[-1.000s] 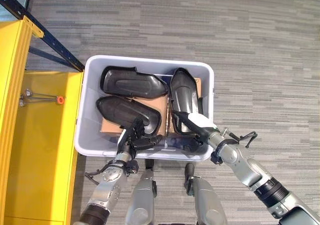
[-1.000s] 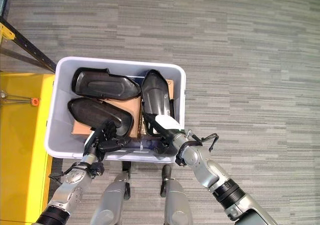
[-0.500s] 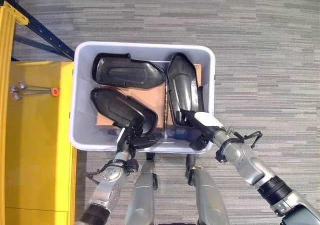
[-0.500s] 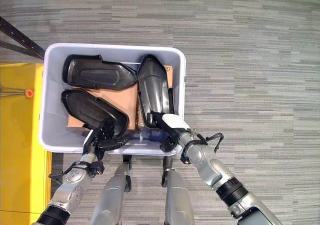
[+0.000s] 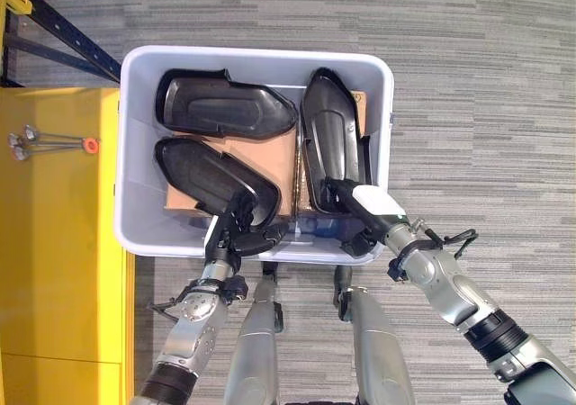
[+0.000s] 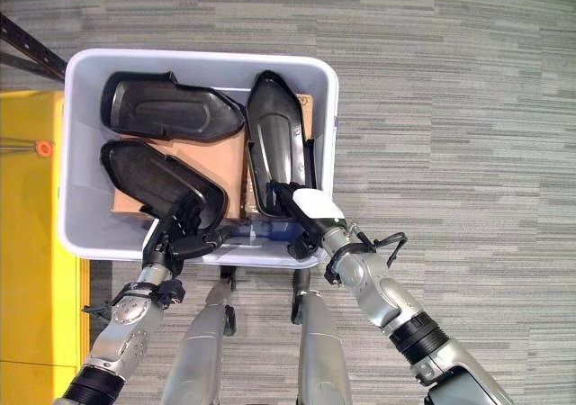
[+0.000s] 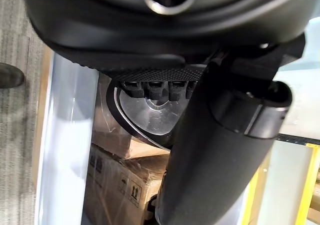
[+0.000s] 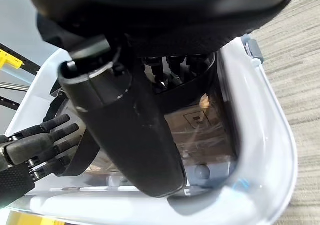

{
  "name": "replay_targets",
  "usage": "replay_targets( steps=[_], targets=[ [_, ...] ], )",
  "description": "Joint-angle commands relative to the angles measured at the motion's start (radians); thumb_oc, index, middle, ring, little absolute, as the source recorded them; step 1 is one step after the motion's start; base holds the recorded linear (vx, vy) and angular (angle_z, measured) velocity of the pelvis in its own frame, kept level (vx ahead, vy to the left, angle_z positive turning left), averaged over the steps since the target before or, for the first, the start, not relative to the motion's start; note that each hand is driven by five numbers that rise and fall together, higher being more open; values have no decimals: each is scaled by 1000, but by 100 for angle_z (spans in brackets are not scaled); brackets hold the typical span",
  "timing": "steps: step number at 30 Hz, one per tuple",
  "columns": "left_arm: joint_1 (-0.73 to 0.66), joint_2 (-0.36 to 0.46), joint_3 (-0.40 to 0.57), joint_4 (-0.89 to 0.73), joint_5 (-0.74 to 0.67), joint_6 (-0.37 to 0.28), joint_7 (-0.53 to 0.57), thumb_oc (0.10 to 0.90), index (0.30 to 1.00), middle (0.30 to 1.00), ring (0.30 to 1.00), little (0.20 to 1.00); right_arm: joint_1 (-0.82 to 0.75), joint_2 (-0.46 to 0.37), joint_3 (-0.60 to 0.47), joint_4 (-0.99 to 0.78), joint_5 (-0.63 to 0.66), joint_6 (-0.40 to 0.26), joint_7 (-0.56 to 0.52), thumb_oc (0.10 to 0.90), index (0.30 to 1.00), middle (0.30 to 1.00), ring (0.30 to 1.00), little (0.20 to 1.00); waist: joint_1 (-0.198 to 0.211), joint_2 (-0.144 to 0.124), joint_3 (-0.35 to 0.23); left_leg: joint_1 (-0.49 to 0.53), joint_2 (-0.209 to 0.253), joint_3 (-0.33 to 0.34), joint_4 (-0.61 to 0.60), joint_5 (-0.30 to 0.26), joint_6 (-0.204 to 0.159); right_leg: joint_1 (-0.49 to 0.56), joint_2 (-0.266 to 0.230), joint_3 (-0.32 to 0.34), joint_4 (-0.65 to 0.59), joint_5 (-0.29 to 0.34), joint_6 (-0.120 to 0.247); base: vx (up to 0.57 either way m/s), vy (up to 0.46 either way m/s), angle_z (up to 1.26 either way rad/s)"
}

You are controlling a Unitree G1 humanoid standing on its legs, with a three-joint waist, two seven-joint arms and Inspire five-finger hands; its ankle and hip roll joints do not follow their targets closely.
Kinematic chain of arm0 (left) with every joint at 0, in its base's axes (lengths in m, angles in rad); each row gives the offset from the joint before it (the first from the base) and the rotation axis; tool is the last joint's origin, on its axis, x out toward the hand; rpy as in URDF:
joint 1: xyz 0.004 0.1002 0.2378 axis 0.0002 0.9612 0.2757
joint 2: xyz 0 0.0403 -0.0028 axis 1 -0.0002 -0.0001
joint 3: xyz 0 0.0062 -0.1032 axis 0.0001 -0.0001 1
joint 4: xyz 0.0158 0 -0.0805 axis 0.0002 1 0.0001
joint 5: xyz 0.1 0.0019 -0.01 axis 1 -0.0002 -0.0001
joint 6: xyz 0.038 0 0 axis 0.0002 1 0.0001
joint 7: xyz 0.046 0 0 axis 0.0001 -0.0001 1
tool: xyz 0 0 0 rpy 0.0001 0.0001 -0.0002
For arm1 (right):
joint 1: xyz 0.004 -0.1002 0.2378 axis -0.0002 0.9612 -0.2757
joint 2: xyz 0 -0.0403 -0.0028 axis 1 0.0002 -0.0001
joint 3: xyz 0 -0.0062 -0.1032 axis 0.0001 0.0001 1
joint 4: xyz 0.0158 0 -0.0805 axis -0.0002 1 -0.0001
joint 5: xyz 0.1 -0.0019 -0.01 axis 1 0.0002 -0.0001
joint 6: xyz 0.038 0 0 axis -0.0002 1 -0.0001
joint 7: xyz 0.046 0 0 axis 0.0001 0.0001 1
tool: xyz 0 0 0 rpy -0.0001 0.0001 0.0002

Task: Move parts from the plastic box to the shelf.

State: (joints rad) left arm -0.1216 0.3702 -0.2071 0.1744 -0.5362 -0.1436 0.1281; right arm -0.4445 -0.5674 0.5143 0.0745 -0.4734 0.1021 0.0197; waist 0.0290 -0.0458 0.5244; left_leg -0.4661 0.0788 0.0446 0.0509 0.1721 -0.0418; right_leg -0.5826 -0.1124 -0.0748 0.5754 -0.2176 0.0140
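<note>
Both robot hands — left (image 5: 241, 235), right (image 5: 364, 214) — grip the plastic box's (image 5: 126, 135) near rim.

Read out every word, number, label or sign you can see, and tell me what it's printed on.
No word or number can be read.
Cardboard box inside the plastic box: small dark printed symbols on its side, too small to read.
Same cardboard in the right wrist view: one printed mark, blurred.
Black parts: no print visible.
Yellow shelf: no print visible.
</note>
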Motion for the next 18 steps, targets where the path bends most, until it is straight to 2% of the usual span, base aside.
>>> replay_targets(
  steps=[1,12,13,18],
  targets=[
    [33,15,-7,-63,-5,-23,12,900,1000,1000,1000,1000,-97,-5,-20,-21,-38,-1,-25,900,1000,1000,1000,1000,14,-23,-4,18,104,-39,118,-142,-28,126,-119,30,-329,273,97,-11,-17,5],
    [22,17,-3,-82,-13,-31,29,900,1000,1000,1000,1000,-145,-1,-12,26,-54,13,-55,900,1000,1000,1000,1000,20,-15,-4,-77,93,-63,182,-163,-24,40,-121,32,-244,242,89,-10,-5,5],
    [22,17,-7,-87,-13,-29,31,900,1000,1000,1000,1000,-147,-2,-12,30,-56,17,-61,900,1000,1000,1000,1000,21,-10,-4,-99,91,-68,214,-179,-24,18,-122,35,-209,226,86,-21,0,3],
    [18,18,-8,-96,-17,-32,33,900,1000,1000,1000,1000,-149,-3,-10,50,-63,25,-63,900,1000,1000,1000,1000,21,0,-4,-140,86,-80,245,-184,-23,-20,-121,41,-173,216,81,-13,-1,3]
  ],
)
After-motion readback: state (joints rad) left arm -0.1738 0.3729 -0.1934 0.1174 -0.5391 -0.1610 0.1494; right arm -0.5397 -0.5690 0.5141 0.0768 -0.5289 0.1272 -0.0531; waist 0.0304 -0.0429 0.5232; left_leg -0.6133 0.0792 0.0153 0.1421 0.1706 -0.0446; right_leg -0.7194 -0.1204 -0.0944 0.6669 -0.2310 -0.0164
